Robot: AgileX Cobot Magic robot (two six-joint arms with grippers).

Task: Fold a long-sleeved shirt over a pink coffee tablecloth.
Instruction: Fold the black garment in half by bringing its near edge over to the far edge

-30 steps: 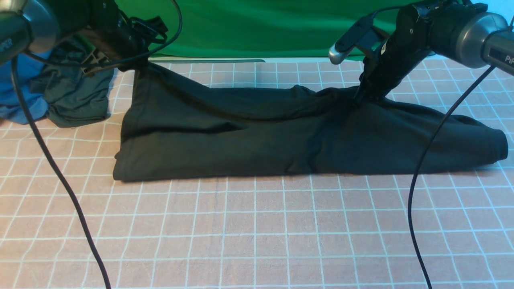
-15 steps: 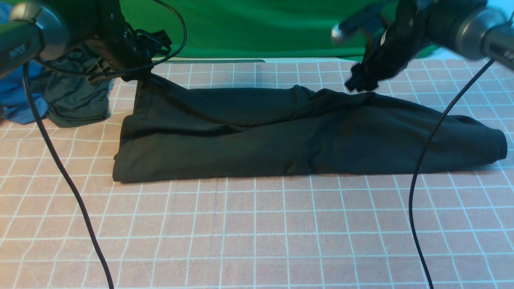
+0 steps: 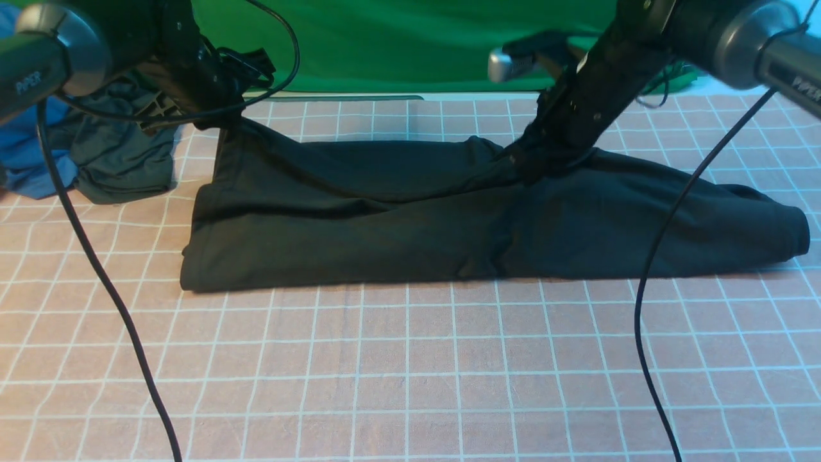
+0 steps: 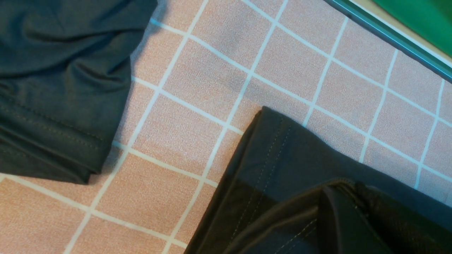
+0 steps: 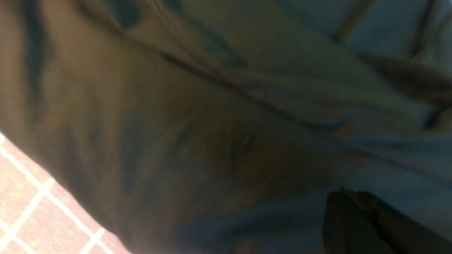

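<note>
The left gripper (image 3: pixel 221 117) pinches the far-left corner, the right gripper (image 3: pixel 535 163) the far edge, of the long-sleeved shirt (image 3: pixel 385 218) stretched across the pink coffee tablecloth (image 3: pixel 410 359), apparently readying the next fold.

Looks like a robotics lab set-up: plain green backdrop (image 3: pixel 410 45) behind the pink gridded tablecloth (image 3: pixel 410 372), black cables (image 3: pixel 96 276) trailing across it.

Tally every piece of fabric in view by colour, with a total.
Dark green-black: 2, the long-sleeved shirt and a smaller bunched garment
Blue: 1, a cloth
Pink: 1, the gridded tablecloth
Bright green: 1, the backdrop fabric
Total: 5
</note>
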